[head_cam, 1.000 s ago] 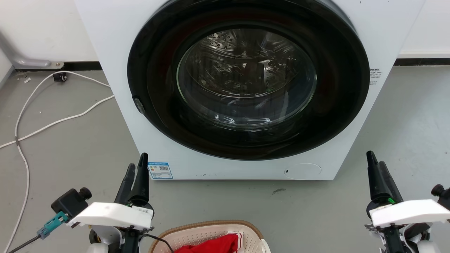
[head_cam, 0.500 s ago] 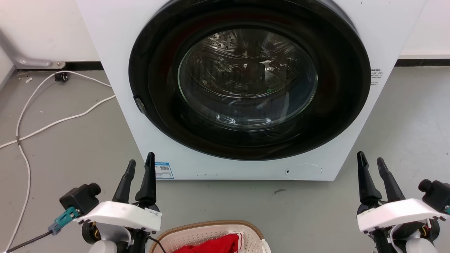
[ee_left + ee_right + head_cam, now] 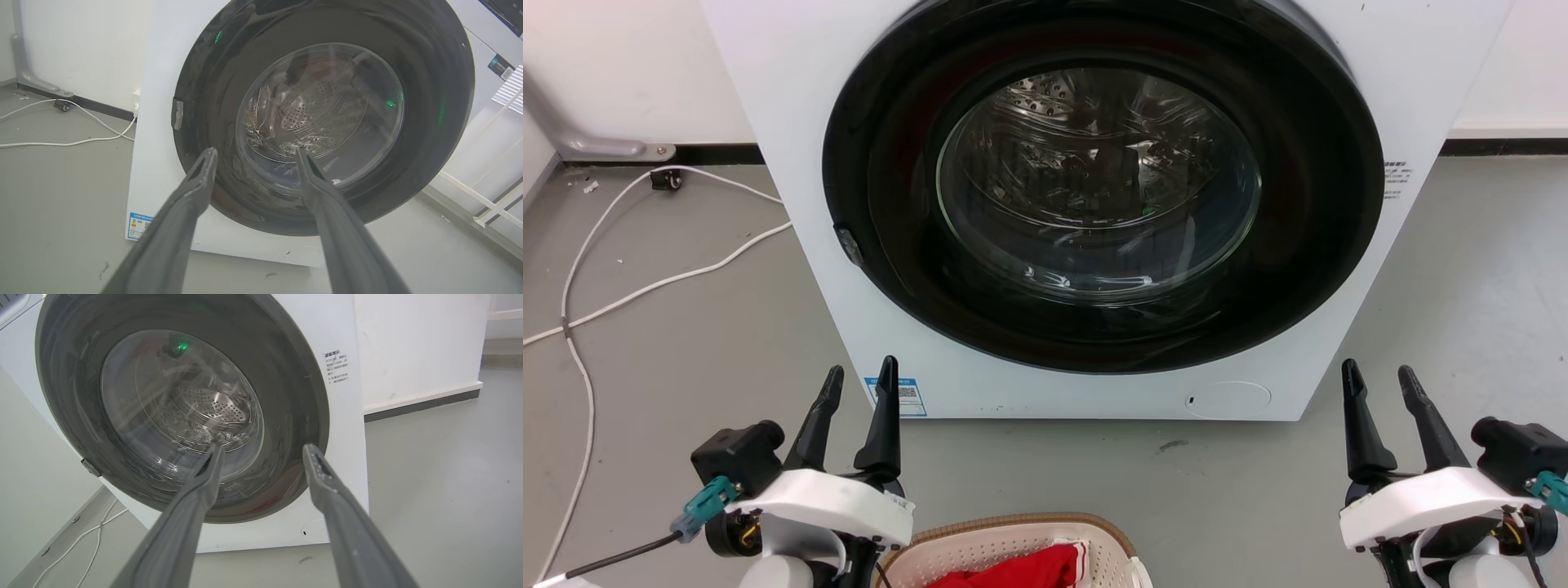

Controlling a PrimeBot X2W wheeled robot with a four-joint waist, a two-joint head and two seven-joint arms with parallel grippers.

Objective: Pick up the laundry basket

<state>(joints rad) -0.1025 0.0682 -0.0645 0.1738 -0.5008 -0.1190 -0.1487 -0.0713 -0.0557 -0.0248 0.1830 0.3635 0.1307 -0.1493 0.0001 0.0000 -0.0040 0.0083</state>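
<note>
The laundry basket (image 3: 1005, 545), cream with a brown rim, pokes in at the bottom centre of the head view with a red cloth (image 3: 1013, 567) inside it. My left gripper (image 3: 862, 377) stands open just left of the basket, fingers pointing up toward the washer. Far to the basket's right, my right gripper (image 3: 1380, 377) is open too. Both wrist views look along spread, empty fingers: left gripper (image 3: 254, 153), right gripper (image 3: 263, 450). Most of the basket is cut off by the frame's bottom edge.
A white washing machine (image 3: 1094, 204) with a shut dark round door stands straight ahead on the grey floor. White cables (image 3: 621, 269) trail across the floor at the left. A metal bracket (image 3: 613, 147) sits at the wall's base.
Both grippers have stayed open and drifted inward toward the basket. The basket and washer have stayed put.
</note>
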